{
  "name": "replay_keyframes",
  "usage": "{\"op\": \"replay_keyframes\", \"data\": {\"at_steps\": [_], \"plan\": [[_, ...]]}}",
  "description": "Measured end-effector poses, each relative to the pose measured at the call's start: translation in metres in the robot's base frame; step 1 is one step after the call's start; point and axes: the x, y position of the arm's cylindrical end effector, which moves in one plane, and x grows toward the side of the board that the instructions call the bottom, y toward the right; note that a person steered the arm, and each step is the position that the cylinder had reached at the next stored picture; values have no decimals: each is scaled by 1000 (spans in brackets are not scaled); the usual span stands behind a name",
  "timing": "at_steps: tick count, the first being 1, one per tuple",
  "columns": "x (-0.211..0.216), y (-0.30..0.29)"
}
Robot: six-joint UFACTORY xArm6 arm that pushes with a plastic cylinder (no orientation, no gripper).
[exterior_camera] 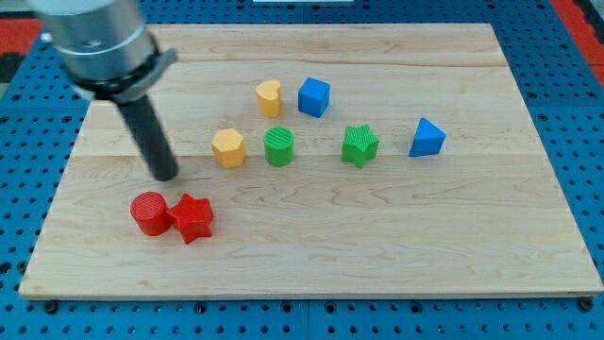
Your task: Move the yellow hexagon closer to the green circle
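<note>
yellow hexagon point(227, 147) just left of green circle point(278, 146), my tip point(166, 176) left of both, gripping nothing

Yellow hexagon point(228, 147) sits upright just left of green circle point(279, 146), w/ narrow gap.

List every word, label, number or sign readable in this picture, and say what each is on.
None: no readable text anywhere.
The wooden board, the coloured blocks, such as the yellow hexagon and green circle, and my tip carry no markings.
</note>
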Motion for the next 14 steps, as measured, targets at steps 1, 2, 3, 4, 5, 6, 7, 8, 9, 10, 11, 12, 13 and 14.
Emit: {"op": "replay_keyframes", "data": {"at_steps": [1,2,3,4,5,6,7,8,9,10,11,12,13,14], "plan": [[-33,42],[-41,60],[-29,74],[-42,116],[-68,141],[-101,124],[-139,124],[-156,75],[-114,73],[-110,109],[-88,122],[-46,88],[-36,47],[-33,41]]}}
